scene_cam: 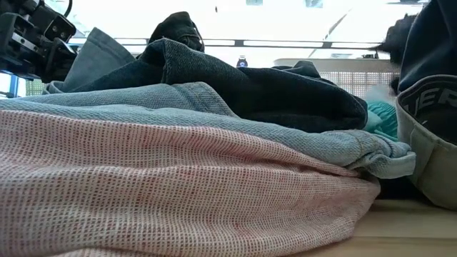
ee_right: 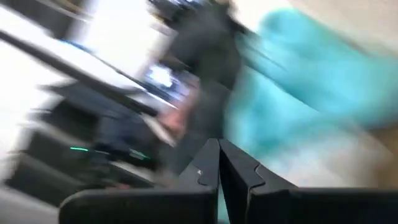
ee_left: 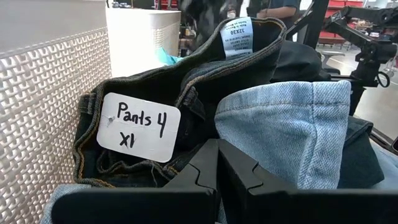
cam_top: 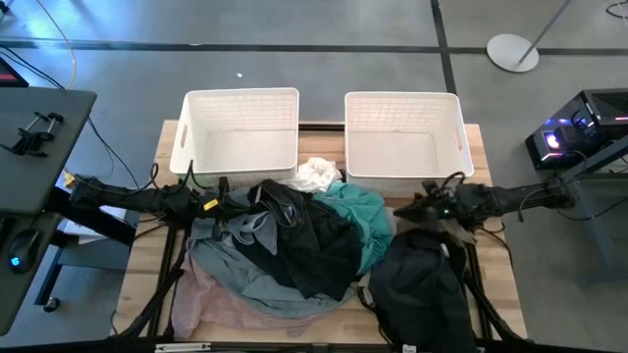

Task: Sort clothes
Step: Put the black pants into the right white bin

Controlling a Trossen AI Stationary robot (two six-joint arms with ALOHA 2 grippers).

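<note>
A: Starting at the left, we have the left gripper [cam_top: 228, 192] sitting at the back-left edge of the heap, fingers pressed together with nothing between them. Straight ahead of it lie the dark jeans [ee_left: 205, 81] with a hand-written label [ee_left: 138, 126] reading "Pants 4", and a fold of light denim [ee_left: 292, 134] just beside its fingertips.

B: And behind that gripper, the left basket [cam_top: 240, 132] holds nothing, so by our reckoning the sorting hasn't begun. The pile runs on: pale pink cloth [cam_top: 201, 304] at the bottom, grey-blue denim [cam_top: 231, 265] on it, the black garment [cam_top: 314, 245] on top, a white piece [cam_top: 319, 175] and the teal garment [cam_top: 363, 221] toward the right gripper.

A: Over to the right gripper [cam_top: 424, 211]. Also closed, also holding nothing that we can see. It hangs between the teal garment and a separate black garment [cam_top: 422, 284] lying below it. The right basket [cam_top: 402, 137] behind it is bare too.

B: So we're at the picking stage. We'd say the next move calls for one gripper to open, drop onto a loose top fold, probably the jeans waistband, and pinch one layer only. The risk we see is tangled layers dragging along.
</note>
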